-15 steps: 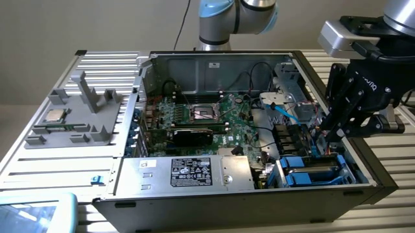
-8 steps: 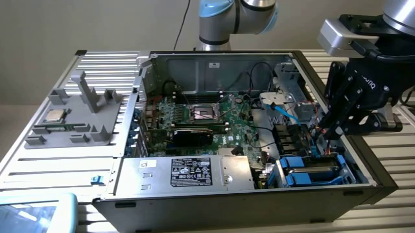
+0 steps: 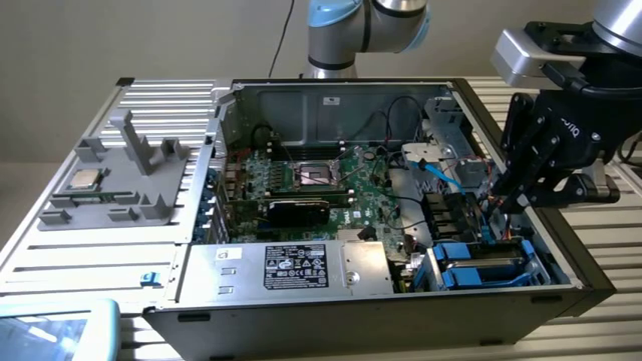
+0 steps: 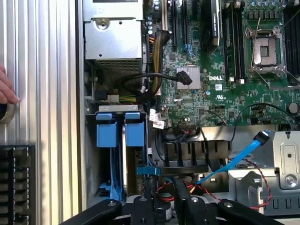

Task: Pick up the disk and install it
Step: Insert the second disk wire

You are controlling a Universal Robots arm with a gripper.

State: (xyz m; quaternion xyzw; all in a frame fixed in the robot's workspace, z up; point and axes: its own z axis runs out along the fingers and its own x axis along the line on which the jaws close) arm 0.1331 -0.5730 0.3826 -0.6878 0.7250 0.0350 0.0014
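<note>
My black gripper (image 3: 507,204) hangs over the drive bay in the front corner of the open computer case (image 3: 331,312), on the exterior view's right. Its fingers (image 4: 146,202) are part open and empty. In the exterior view the fingers point down into the case. They hang near the two blue carriers (image 4: 119,130) sitting in the bay. The disk's label face is hidden.
A silver power supply (image 3: 291,267) with a black label lies beside the bay. Behind it is the green motherboard (image 3: 301,180). A blue cable (image 4: 239,157) runs close to the gripper. A grey fixture (image 3: 120,180) holds a CPU chip (image 3: 83,179). A hand (image 4: 5,91) rests on the ribbed table.
</note>
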